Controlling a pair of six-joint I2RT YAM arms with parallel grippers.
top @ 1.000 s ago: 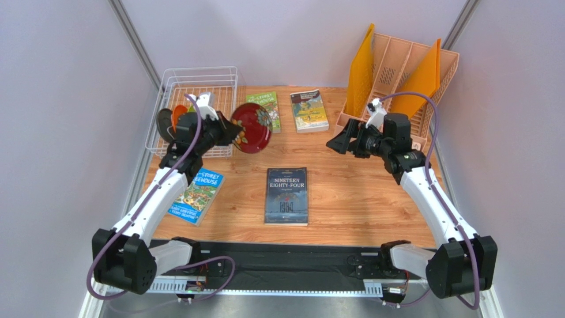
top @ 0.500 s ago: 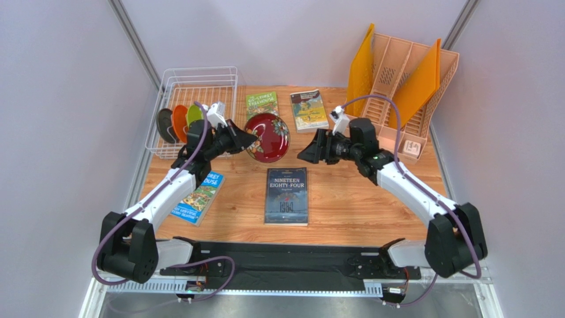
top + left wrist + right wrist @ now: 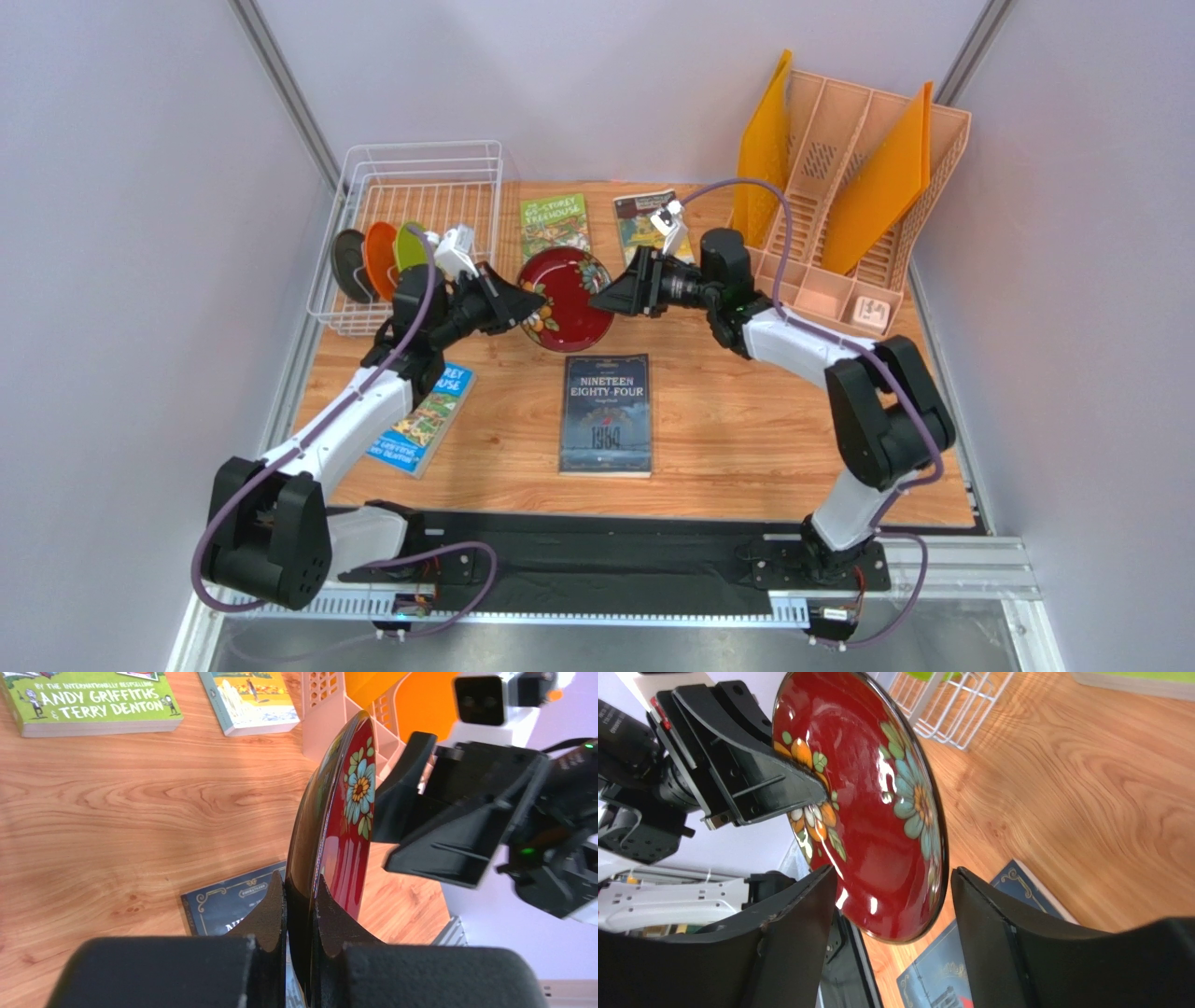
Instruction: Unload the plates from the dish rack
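My left gripper [image 3: 522,303] is shut on the rim of the dark red floral plate [image 3: 567,296], holding it face up above the table's middle; the same plate shows in the left wrist view [image 3: 335,819] and the right wrist view [image 3: 864,791]. My right gripper [image 3: 613,296] is open, its two fingers either side of the plate's far rim, not closed on it. The white wire dish rack [image 3: 407,224] stands at the back left and holds the dark teal-grey [image 3: 349,263], orange [image 3: 379,254] and lime green [image 3: 408,245] plates upright.
A dark "Nineteen Eighty-Four" book [image 3: 606,413] lies below the held plate. A blue book [image 3: 417,416] lies left, two books [image 3: 556,224] [image 3: 648,224] at the back. The peach slotted organizer with orange dividers [image 3: 850,182] stands at the back right.
My left gripper carried the red plate away from the rack toward the middle. My right arm swung left from the organizer until its open fingers straddle the plate.
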